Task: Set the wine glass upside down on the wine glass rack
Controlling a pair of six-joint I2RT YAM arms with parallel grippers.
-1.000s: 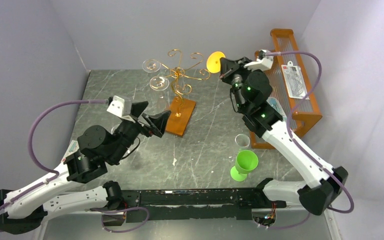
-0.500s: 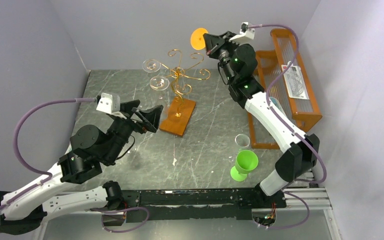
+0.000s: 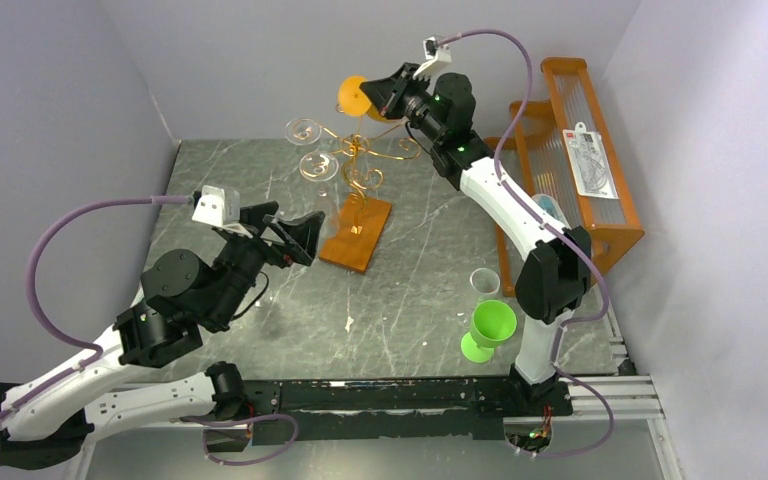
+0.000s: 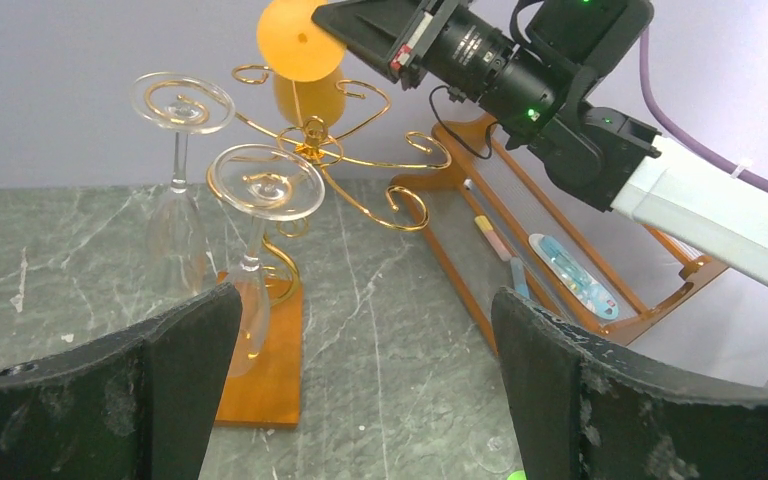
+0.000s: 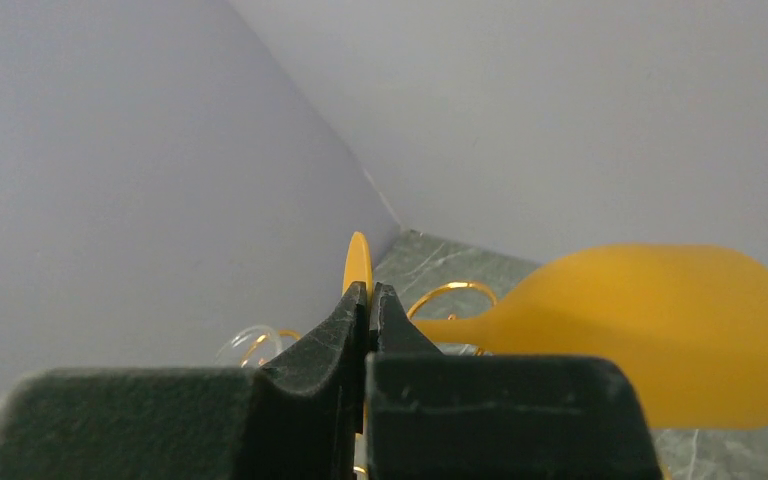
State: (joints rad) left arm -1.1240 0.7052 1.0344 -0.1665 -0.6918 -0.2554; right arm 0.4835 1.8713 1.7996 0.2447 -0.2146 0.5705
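right fingers [image 5: 358, 312] hold one orange glass [image 5: 660, 340]; left fingers [image 4: 190, 360] wide; two glasses [image 4: 265, 182] seemingly racked

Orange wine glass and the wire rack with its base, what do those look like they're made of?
Orange wine glass: probably plastic, since it looks opaque, matte and evenly colored, unlike the clear glasses hanging nearby. Wine glass rack: thin metal wire with a shiny copper-gold finish that shows bright glints on the curls. Base: seemingly wood, smooth orange-brown; the grain is too faint to confirm.
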